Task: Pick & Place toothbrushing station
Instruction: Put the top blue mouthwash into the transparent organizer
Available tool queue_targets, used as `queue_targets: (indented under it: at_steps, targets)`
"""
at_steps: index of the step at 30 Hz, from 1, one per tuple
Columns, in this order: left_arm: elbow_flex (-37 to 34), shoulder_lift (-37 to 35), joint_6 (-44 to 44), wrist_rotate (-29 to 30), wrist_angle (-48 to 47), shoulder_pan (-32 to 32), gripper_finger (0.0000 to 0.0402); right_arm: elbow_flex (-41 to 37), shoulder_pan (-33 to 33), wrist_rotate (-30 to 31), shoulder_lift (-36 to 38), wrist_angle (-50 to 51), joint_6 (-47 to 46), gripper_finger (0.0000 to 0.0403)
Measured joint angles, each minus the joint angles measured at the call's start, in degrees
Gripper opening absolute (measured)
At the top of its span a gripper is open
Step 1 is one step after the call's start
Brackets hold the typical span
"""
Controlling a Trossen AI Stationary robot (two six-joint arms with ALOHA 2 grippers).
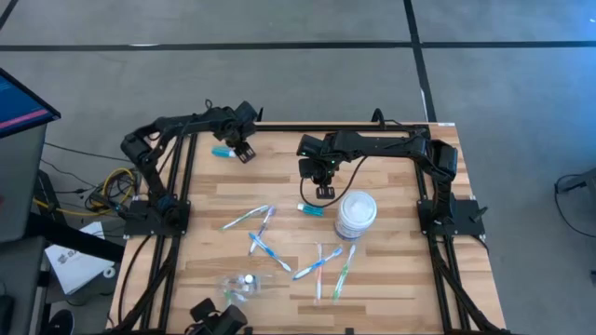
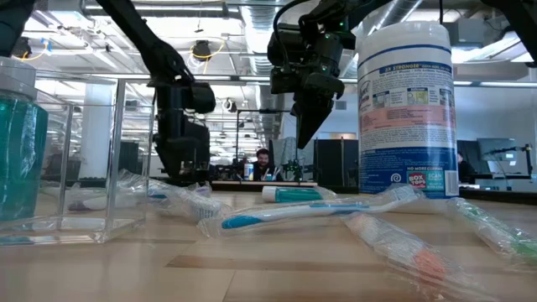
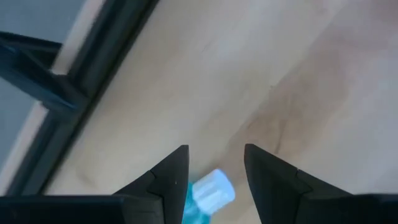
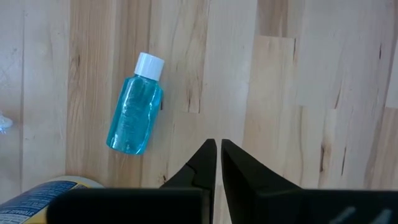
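Observation:
One small blue white-capped bottle lies on its side at the table's far left. My left gripper points down over it, and its open fingers stand on either side of the cap end. A second bottle lies flat near the table's middle. My right gripper hangs shut above bare wood a little beyond it, touching nothing. Several pale toothbrushes lie scattered on the near half of the table. A clear plastic holder with a third blue bottle sits at the near edge. My left gripper comes at the bottle from above with one finger overlapping the blue body and the other standing apart from the white cap. I cannot tell whether either finger touches it. The bottle's body runs back out of sight under the fingers.
A tall white wipes canister stands right of the middle bottle, close to my right gripper. Toothbrushes lie across the near centre. The dark table frame runs just beyond the left gripper. Bare wood shows between the two arms.

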State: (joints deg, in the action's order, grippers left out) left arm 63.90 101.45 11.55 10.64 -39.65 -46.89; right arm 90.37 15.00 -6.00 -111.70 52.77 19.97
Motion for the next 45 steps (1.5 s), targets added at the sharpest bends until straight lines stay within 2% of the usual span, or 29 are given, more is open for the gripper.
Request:
queue_targets:
  at_steps: [6, 12, 16, 24, 30, 40, 45]
  targets:
    - [-0.1, -3.8, 6.9, 0.1, -4.2, 0.0, 0.0149, 0.0, 0.0, 0.0, 0.0, -0.8, 0.1, 0.0017]
    - [-3.6, -3.7, 12.6, 0.6, -3.8, 0.2, 0.0149, 0.0, 0.0, 0.0, 0.0, -1.1, 0.1, 0.0017]
    - [-6.0, -3.5, 15.4, 4.4, -2.8, 0.8, 0.0149, 0.0, 0.0, 0.0, 0.0, -1.1, 0.1, 0.0017]
    - [-7.9, -3.5, 20.7, 4.9, -0.5, 1.1, 0.0149, 0.0, 0.0, 0.0, 0.0, -1.1, 0.0, 0.0017]
    - [-9.4, -3.5, 23.6, 4.4, 4.2, 1.2, 0.0149, 0.0, 0.0, 0.0, 0.0, -1.1, 0.0, 0.0017]
    - [-13.1, -3.8, 26.2, 5.5, 6.7, 1.2, 0.0148, 0.0, 0.0, 0.0, 0.0, -1.3, 0.0, 0.0017]
    - [-13.1, -3.7, 26.2, 5.4, 6.8, 1.2, 0.0123, 0.0, 0.0, 0.0, 0.0, -1.6, 0.0, 0.0017]
